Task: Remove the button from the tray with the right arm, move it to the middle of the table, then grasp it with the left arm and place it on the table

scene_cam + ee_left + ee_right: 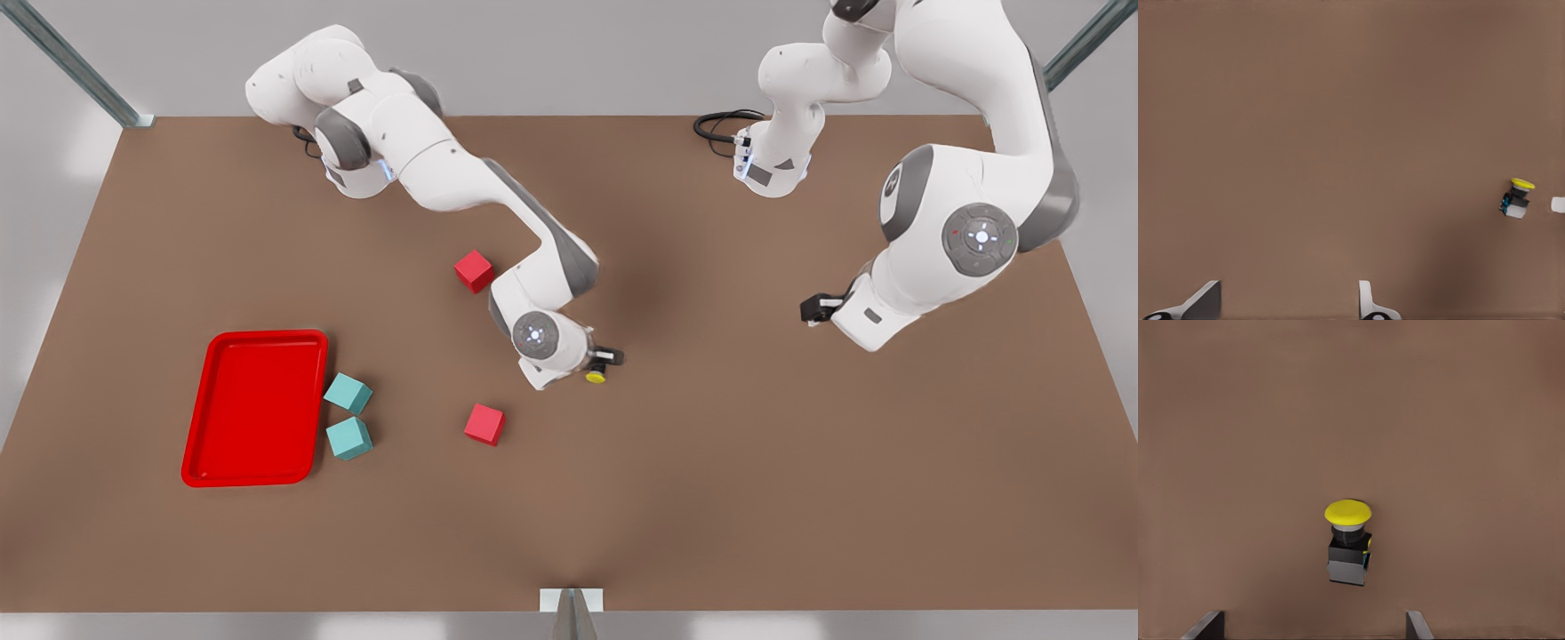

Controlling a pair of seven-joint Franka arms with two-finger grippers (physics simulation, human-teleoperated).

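The button (596,376) sits near the centre of the front view, on the table (800,498), just at the tip of the arm that reaches in from the upper left of the frame. I match that arm to the right wrist view, where the button (1349,543) lies close below the camera, yellow cap on a black base with a grey foot. I take it as the right gripper (608,360). Its two fingertips (1207,625) show at the lower edge of the right wrist view, set wide apart, with the button clear of both; I log this gripper as released.

The left gripper (813,309) hangs at the right of the front view, well apart from the button. In the left wrist view its fingertips (1368,301) also stand spread with nothing between them, and the button (1517,198) appears small at the right edge of that picture.

The tray (197,436) lies at the lower left of the front view, well apart from the button. Two teal cubes (348,393) sit just beside its right rim. One red cube (484,424) lies below the right arm's wrist; another red cube (474,270) lies above it, beside the forearm.
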